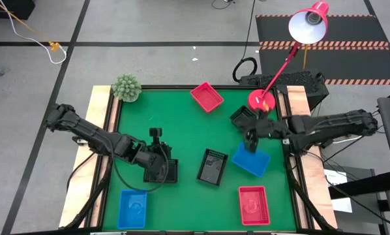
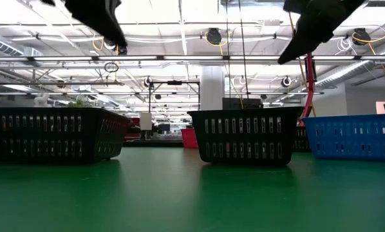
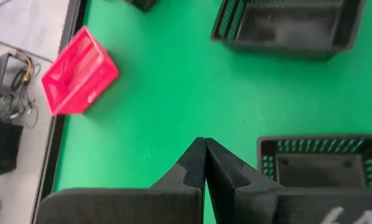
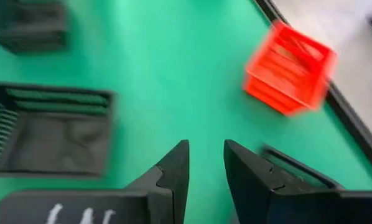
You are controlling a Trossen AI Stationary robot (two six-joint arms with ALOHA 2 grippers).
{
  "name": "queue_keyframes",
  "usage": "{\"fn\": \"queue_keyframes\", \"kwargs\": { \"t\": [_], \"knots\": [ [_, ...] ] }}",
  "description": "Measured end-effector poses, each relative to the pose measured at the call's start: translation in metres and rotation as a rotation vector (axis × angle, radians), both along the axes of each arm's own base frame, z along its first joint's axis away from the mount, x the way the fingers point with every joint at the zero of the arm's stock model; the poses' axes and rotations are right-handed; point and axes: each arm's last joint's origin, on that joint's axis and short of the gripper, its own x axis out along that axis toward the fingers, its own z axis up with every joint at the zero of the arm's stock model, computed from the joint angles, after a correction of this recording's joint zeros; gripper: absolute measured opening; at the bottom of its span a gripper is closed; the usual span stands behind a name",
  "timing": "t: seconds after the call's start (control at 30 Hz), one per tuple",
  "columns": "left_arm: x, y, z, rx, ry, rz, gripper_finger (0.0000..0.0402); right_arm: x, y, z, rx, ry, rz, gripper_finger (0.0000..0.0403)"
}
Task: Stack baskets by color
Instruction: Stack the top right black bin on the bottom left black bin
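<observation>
Hovering with left tool (image 1: 157,154) closed and empty by a black basket (image 1: 161,171), right tool (image 1: 252,145) part-open, empty, above a blue basket (image 1: 251,160), likely repositioning between picks.

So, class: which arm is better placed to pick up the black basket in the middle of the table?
Probably the left: its gripper hovers nearer the middle black basket, while the right gripper sits over the blue basket.

Baskets scattered on green mat, all upright: red basket (image 1: 207,96) at far edge, tilted; red basket (image 1: 254,205) near front right; blue basket (image 1: 132,209) front left; blue basket (image 1: 251,160) right of centre; black baskets at left (image 1: 162,171), centre (image 1: 212,166), far right (image 1: 242,117).
</observation>
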Motion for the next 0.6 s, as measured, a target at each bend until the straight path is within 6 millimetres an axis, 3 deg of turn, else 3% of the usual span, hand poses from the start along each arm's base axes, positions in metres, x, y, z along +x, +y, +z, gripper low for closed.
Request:
{"fn": "queue_keyframes", "kwargs": {
  "t": [0.13,0.3,0.6],
  "knots": [
    [0.0,0.005,-0.009,0.005,0.012,0.02,0.001,-0.004,-0.02,0.007,-0.026,0.135,-0.082,0.0096],
    [0.003,0.007,-0.008,0.0,-0.007,0.024,0.001,-0.005,-0.041,-0.004,-0.009,0.297,-0.106,0.0096],
    [0.003,0.007,-0.008,0.001,-0.007,0.022,0.001,0.009,-0.056,-0.023,0.214,0.343,-0.161,0.0102]
  ]
}}
